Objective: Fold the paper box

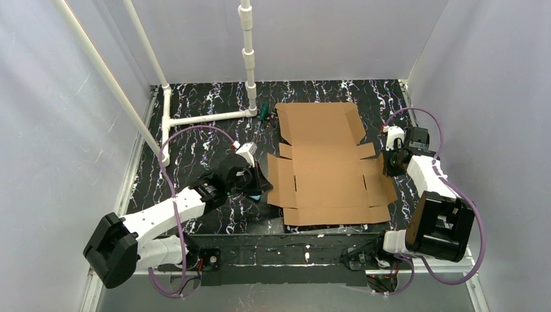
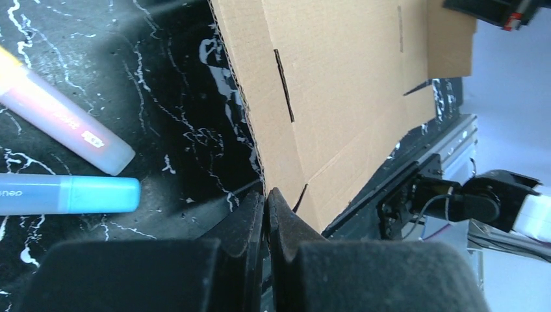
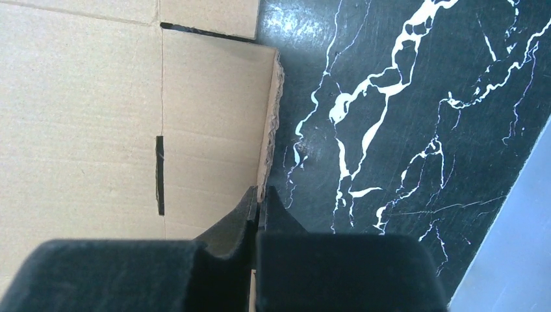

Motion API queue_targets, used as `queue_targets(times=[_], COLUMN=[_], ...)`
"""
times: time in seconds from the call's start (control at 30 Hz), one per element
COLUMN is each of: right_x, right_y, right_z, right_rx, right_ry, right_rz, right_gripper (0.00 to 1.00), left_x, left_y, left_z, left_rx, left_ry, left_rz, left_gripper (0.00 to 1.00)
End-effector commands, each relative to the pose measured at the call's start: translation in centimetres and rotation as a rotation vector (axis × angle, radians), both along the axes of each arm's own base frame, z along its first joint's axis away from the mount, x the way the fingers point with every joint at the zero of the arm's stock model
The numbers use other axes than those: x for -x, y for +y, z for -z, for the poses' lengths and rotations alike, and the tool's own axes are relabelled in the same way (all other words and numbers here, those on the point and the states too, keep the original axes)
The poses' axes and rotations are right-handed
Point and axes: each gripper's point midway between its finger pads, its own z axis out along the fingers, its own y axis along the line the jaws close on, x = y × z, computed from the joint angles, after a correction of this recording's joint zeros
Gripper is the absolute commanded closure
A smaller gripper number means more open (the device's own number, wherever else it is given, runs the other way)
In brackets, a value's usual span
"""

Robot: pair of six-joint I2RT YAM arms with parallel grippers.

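Observation:
The paper box [image 1: 325,162] is a flat brown die-cut cardboard sheet lying on the black marbled table, its flaps spread out. My left gripper [image 1: 264,188] is at the sheet's left side flap. In the left wrist view that gripper [image 2: 266,193] is shut on the flap's corrugated edge [image 2: 256,149]. My right gripper [image 1: 387,168] is at the right side flap. In the right wrist view it [image 3: 262,192] is shut on that flap's outer edge [image 3: 268,143], next to a slit [image 3: 160,175].
A pink marker [image 2: 65,123] and a blue marker [image 2: 71,195] lie just left of the left gripper. A green marker [image 1: 264,112] lies by the sheet's far left corner. A white pipe frame [image 1: 201,118] stands at the back left. Grey walls enclose the table.

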Motion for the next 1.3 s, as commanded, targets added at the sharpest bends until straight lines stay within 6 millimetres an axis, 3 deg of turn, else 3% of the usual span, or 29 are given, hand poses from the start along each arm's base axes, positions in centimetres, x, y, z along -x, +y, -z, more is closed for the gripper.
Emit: queue_targets(times=[0.0,0.27,0.4,0.57,0.7,1.03,1.27], right_x=[-1.7,-1.8,-1.9,-2.8,-4.1,-8.1,-11.3], right_y=[-1.6,-1.7,0.0,3.6,5.2,7.1,7.9], right_z=[-0.9,-0.4,-0.5,-0.7,-1.5,-3.6,-3.8], right_rx=[0.072,0.093,0.046,0.041,0.075,0.196,0.235], right_ry=[-0.036,0.019,0.017,0.020,-0.008,-0.113,-0.125], right_rz=[-0.008,-0.082,-0.176,-0.331,-0.395,-0.478,-0.506], right_gripper=[0.99,0.99,0.99,0.99,0.99,0.99,0.99], left_x=[1.2,4.4,5.0,5.7,6.7,9.1,10.1], left_y=[-1.0,-1.5,-0.1,1.8,1.7,1.5,-0.7], left_z=[-3.3,-2.9,-2.7,-1.9,-1.3,-0.6,-0.9], left_rx=[0.094,0.198,0.211,0.178,0.182,0.171,0.163], left_ry=[-0.044,0.114,0.117,0.151,0.211,0.312,0.409], left_rz=[0.095,0.130,0.069,-0.010,0.002,0.093,0.231], left_gripper=[1.00,1.00,1.00,1.00,1.00,1.00,1.00])
